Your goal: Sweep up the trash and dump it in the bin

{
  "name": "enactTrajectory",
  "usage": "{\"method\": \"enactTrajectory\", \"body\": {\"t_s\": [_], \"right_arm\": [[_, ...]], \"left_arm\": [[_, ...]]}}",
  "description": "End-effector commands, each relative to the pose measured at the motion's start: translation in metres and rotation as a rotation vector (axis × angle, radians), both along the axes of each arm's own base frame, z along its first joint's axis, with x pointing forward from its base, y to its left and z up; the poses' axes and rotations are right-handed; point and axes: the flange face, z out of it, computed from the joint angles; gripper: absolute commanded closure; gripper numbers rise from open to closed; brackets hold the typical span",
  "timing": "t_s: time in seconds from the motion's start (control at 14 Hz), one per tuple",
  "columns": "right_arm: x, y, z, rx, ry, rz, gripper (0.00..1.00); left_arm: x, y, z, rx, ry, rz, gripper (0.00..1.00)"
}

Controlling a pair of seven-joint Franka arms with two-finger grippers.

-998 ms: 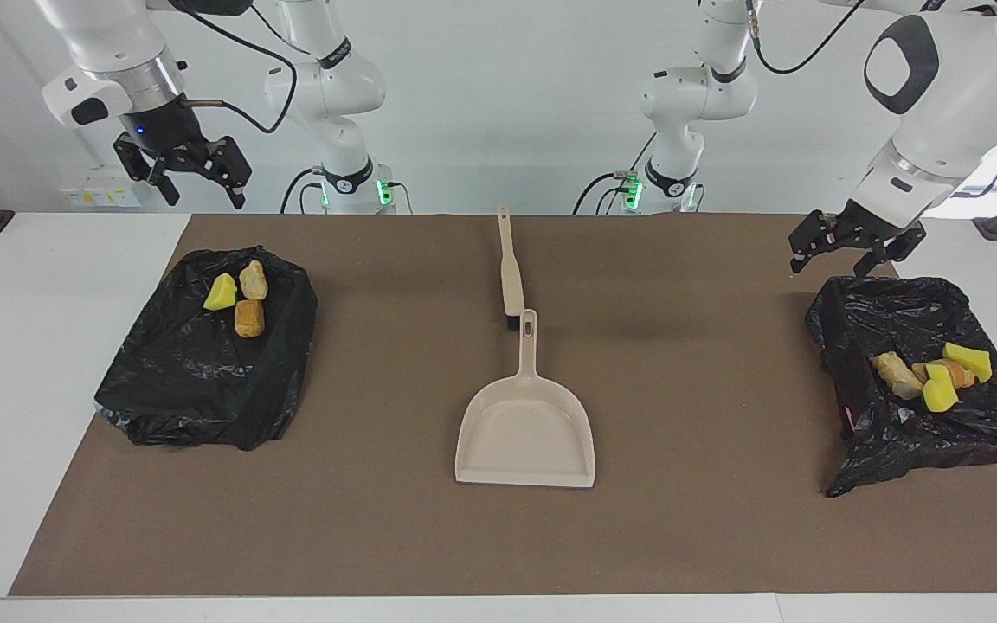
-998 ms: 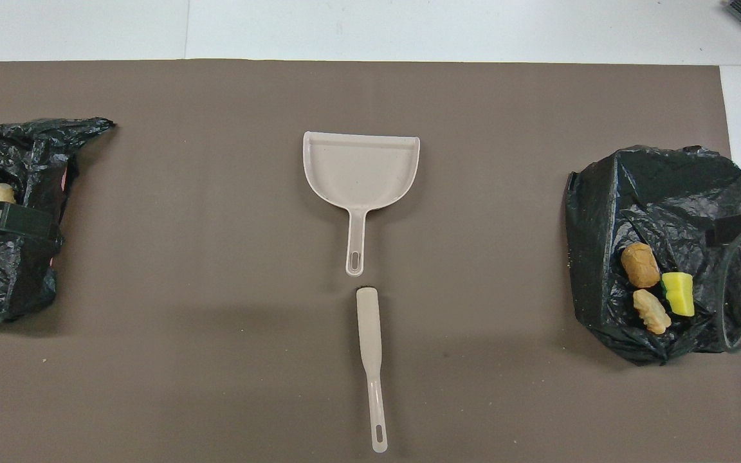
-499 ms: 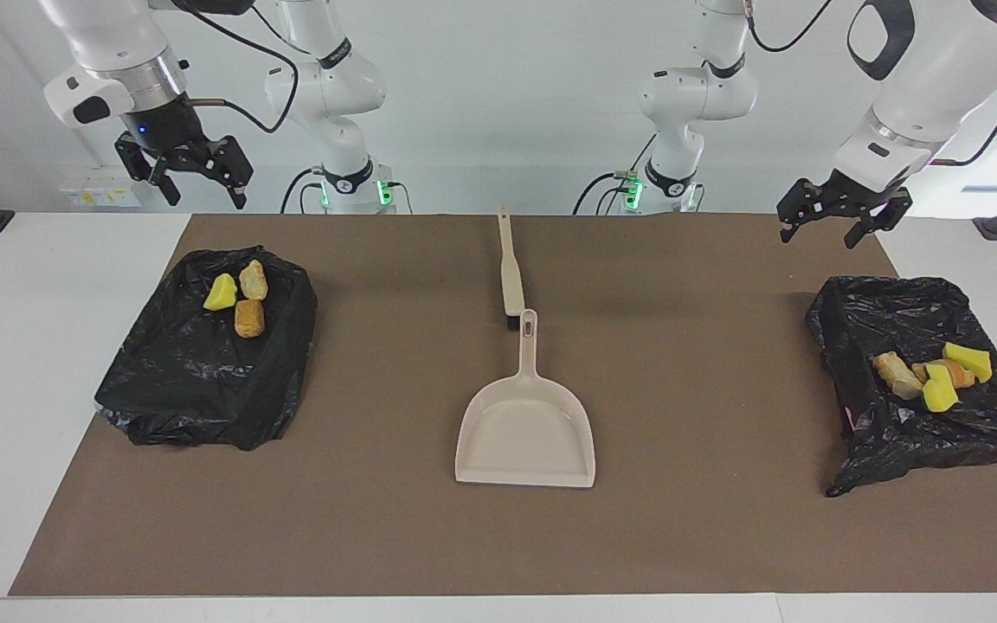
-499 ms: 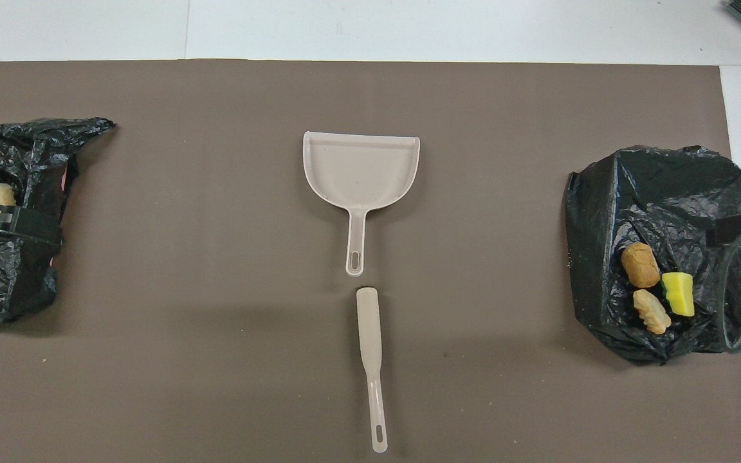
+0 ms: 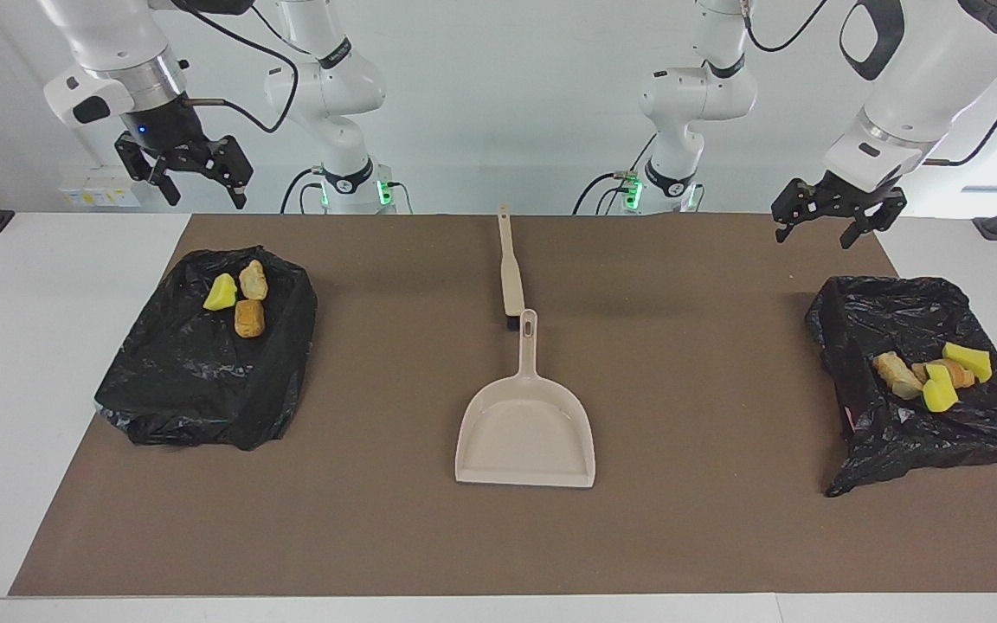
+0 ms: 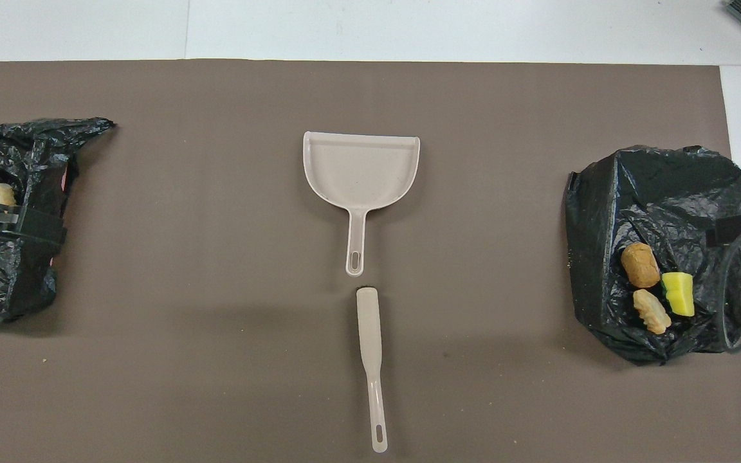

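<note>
Brown matting (image 5: 689, 519) covers the white table. Two black-lined bins (image 5: 204, 363) (image 5: 923, 381) at mid-left and mid-right of the facing view hold the trash (image 5: 239, 298) (image 5: 931, 374): yellow sponge wedges, tan crusty chunks. Left gripper (image 5: 829, 227) and right gripper (image 5: 196, 180) hang spread wide, empty.

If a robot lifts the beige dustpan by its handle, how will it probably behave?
The dustpan looks like one moulded plastic piece, so probably stiff, not floppy. It seems thin-walled and empty, so likely light. Its handle is narrow and smooth while the pan is broad, so it may droop or swing in a grip at the handle's end. It lies flat, so rolling is unlikely.
</note>
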Motion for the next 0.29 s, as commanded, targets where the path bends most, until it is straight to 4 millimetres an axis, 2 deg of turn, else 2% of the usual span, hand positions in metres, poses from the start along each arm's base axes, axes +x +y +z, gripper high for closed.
{"method": "enactTrajectory", "body": {"t_s": [0.0, 0.21], "right_arm": [[-0.0046, -0.0007, 0.0023, -0.003, -0.008, 0.03, 0.0], [-0.0061, -0.0061, -0.0009, -0.002, 0.002, 0.023, 0.0]], "left_arm": [[-0.0082, -0.0011, 0.0011, 0.012, -0.004, 0.001, 0.0], [-0.0084, -0.0003, 0.0002, 0.012, -0.001, 0.003, 0.0]]}}
